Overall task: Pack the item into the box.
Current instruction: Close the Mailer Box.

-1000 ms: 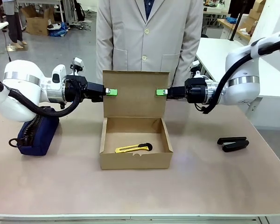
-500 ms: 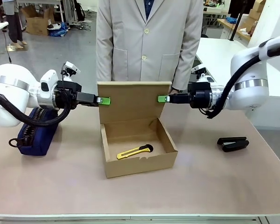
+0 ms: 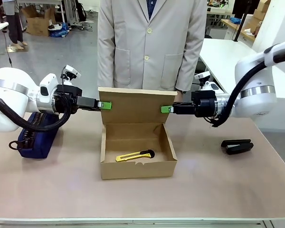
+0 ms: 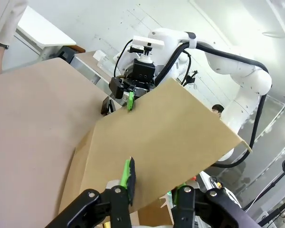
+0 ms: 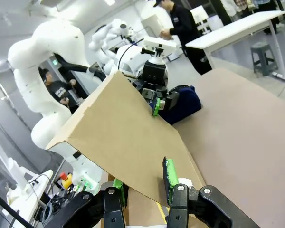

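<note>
The pale beige tabletop (image 3: 204, 190) stretches in front of me, and at its far side a person in a light grey buttoned coat (image 3: 149, 42) stands right behind the work. In the middle sits the shallow rectangular brown cardboard box (image 3: 137, 169), open, with plain walls and a small notch in the top edge of its near wall. Its hinged flap lid (image 3: 133, 107) rises upright from the far wall, a flat, unprinted sheet about as wide as the box. I hold that lid at both sides. My left end effector (image 3: 104, 105) holds the lid's left edge near the top corner, one green pad (image 4: 128, 174) pressed to the near face and the other finger behind the cardboard. My right end effector (image 3: 165, 109) pinches the right edge at about the same height, partly open with only the sheet between its pads. A navy zip pouch (image 3: 35, 137) lies on the tabletop to my left, under my left arm, well apart from the box. A black stapler (image 3: 236, 146) lies to my right, also well apart. The small slim yellow utility knife (image 3: 134, 155) lies flat on the box floor close to the near wall, lengthwise left to right, its black end pointing to my right.
</note>
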